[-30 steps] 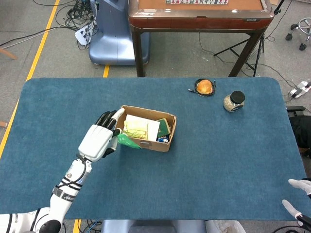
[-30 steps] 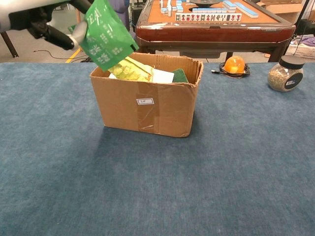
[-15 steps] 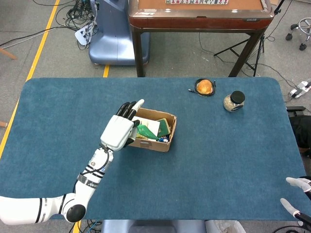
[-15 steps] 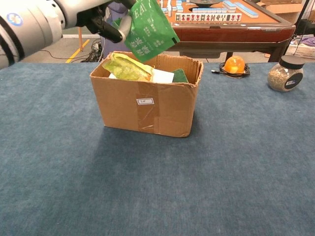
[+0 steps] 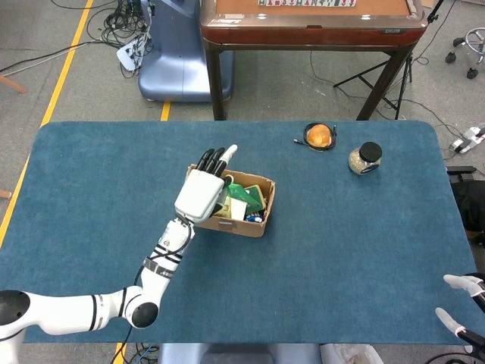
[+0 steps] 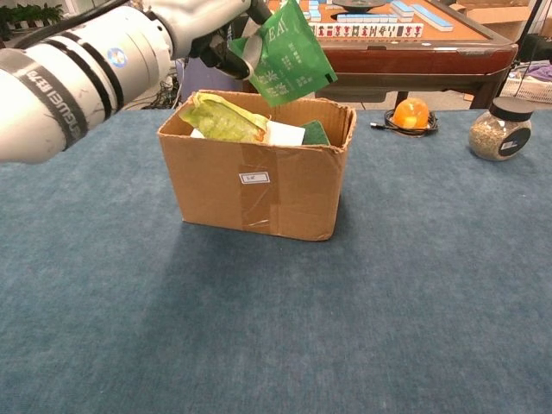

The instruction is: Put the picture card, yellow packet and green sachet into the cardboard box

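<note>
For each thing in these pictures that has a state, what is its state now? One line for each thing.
cardboard box: upright on the table, flaps open.
green sachet: held in the air above the box, not yet inside.
yellow packet: inside the box, top sticking out.
left hand: holds the green sachet.
right hand: at the table edge, holds nothing, fingers apart.
glass jar: upright, lid on.

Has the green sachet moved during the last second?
Yes. The green sachet, held by the left robot hand, has moved rightward from beside the cardboard box's left edge to above its opening.
</note>
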`<state>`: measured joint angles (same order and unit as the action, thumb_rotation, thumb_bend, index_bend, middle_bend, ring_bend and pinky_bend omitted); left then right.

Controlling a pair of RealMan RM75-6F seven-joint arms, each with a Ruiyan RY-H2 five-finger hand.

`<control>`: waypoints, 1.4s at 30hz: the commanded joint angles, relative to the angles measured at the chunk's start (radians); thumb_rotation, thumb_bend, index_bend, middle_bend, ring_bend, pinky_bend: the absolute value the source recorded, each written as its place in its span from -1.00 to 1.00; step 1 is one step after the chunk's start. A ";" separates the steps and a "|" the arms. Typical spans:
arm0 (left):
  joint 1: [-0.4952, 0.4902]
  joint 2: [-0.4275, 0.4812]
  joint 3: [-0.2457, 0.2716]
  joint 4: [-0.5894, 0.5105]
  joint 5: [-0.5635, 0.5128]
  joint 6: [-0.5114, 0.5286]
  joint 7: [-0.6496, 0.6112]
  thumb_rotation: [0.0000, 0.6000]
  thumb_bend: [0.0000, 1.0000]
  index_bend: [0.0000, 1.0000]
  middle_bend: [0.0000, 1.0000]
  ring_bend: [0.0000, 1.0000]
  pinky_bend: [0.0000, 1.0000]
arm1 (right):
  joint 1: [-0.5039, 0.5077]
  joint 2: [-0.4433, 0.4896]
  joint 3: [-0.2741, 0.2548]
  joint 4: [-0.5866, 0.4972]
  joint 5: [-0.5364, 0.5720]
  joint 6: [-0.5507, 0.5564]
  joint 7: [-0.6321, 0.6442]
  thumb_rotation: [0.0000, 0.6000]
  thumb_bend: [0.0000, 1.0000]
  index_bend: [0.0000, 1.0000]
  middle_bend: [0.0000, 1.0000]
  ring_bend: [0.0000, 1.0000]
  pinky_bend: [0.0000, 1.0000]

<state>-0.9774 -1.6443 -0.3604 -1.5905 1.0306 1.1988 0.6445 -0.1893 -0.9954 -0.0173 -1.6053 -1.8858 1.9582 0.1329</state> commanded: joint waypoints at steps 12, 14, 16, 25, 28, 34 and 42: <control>-0.015 -0.035 -0.021 0.072 -0.146 0.033 0.120 1.00 -0.63 -0.83 -1.00 -1.00 -0.89 | 0.004 0.003 -0.004 0.000 0.004 -0.005 0.005 1.00 -0.90 -0.22 -0.04 -0.28 -0.17; 0.004 -0.009 -0.014 0.035 -0.153 0.055 0.135 1.00 -0.63 -0.83 -1.00 -1.00 -0.89 | 0.004 0.003 -0.005 0.000 0.005 -0.006 0.005 1.00 -0.90 -0.22 -0.04 -0.28 -0.17; 0.025 0.022 -0.004 -0.014 -0.165 0.077 0.156 1.00 -0.63 -0.84 -1.00 -1.00 -0.89 | 0.005 0.003 -0.004 -0.001 0.008 -0.008 0.006 1.00 -0.90 -0.22 -0.04 -0.28 -0.17; 0.141 0.223 0.047 -0.326 -0.193 0.198 0.239 1.00 -0.63 -0.81 -1.00 -1.00 -0.89 | 0.016 0.002 -0.003 -0.018 0.023 -0.043 -0.022 1.00 -0.90 -0.22 -0.04 -0.28 -0.17; 0.177 0.274 0.077 -0.402 -0.167 0.236 0.247 1.00 -0.63 -0.80 -1.00 -1.00 -0.89 | 0.020 0.000 -0.001 -0.024 0.033 -0.054 -0.031 1.00 -0.90 -0.22 -0.04 -0.28 -0.17; 0.270 0.382 0.176 -0.518 -0.106 0.300 0.260 1.00 -0.63 -0.76 -1.00 -1.00 -0.89 | 0.029 -0.002 0.005 -0.037 0.055 -0.080 -0.052 1.00 -0.90 -0.22 -0.04 -0.28 -0.17; 0.405 0.457 0.307 -0.497 0.088 0.344 0.121 1.00 -0.63 -0.61 -1.00 -1.00 -0.89 | 0.051 -0.005 0.028 -0.059 0.110 -0.130 -0.087 1.00 -0.90 -0.22 -0.04 -0.28 -0.17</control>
<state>-0.6161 -1.2128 -0.0894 -2.1008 1.0625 1.5206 0.8079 -0.1436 -1.0014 0.0068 -1.6608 -1.7815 1.8342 0.0490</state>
